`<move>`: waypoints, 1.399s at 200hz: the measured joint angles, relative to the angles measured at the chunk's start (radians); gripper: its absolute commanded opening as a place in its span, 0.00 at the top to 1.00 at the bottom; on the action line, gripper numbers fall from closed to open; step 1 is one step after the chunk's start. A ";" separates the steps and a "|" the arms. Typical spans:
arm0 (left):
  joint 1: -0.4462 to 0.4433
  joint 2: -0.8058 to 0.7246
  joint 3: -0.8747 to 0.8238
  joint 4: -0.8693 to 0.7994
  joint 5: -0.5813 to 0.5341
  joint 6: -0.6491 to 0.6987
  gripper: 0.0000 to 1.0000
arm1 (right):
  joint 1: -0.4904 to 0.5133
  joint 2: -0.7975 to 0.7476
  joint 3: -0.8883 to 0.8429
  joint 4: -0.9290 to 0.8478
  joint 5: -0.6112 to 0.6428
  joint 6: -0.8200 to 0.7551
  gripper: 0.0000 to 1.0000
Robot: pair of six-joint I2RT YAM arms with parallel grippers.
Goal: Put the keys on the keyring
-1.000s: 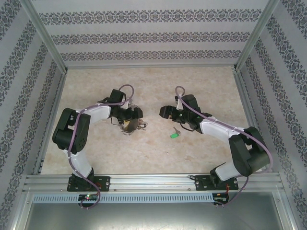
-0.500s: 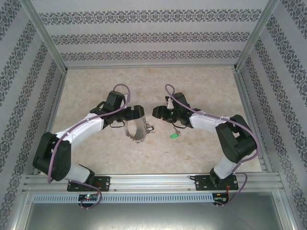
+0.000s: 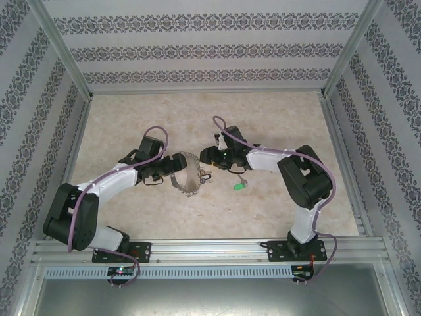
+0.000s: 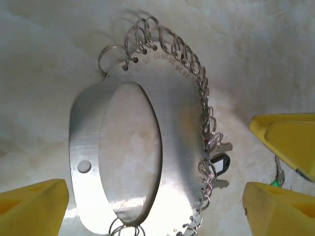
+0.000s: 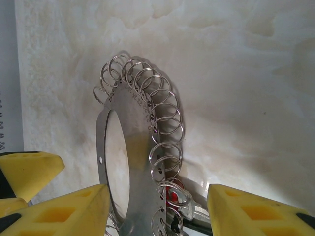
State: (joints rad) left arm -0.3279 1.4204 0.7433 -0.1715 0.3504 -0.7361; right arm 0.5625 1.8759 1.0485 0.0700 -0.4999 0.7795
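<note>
The keyring [image 4: 177,123] is a flat grey metal hoop fringed with wire rings, and it lies flat on the table. My left gripper [image 4: 155,209] is open above it, with widely spread yellow fingers [image 4: 29,206]. In the top view the keyring [image 3: 189,174] sits between my left gripper [image 3: 175,168] and my right gripper [image 3: 205,158]. My right gripper [image 5: 160,211] is open, straddling the keyring's ringed edge [image 5: 142,147]. A red key [image 5: 172,192] shows behind the rings there. A black-headed key [image 4: 220,164] hangs at that edge. The green key [image 3: 239,186] lies loose on the table.
The marble-patterned tabletop [image 3: 197,112] is fenced by metal rails and patterned walls. One yellow finger [image 4: 290,140] of the right gripper is at the right of the left wrist view, with the green key [image 4: 275,181] just below it.
My right gripper has moved left up to the keyring and narrowed its jaws. My left arm has risen a little.
</note>
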 measured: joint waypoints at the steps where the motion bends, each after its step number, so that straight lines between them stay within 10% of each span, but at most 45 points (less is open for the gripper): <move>1: 0.002 0.001 0.000 0.002 0.001 -0.001 0.09 | 0.001 0.001 0.002 -0.001 0.000 0.000 0.44; 223: 0.010 0.150 -0.015 0.099 0.045 -0.019 0.28 | 0.037 0.190 0.205 -0.122 -0.065 -0.019 0.58; 280: 0.021 0.169 -0.015 0.130 0.065 -0.002 0.31 | 0.033 0.197 0.211 -0.122 -0.080 -0.023 0.75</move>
State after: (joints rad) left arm -0.3073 1.5890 0.7284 -0.0418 0.4156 -0.7380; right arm 0.5957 2.0731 1.2594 -0.0525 -0.5804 0.7563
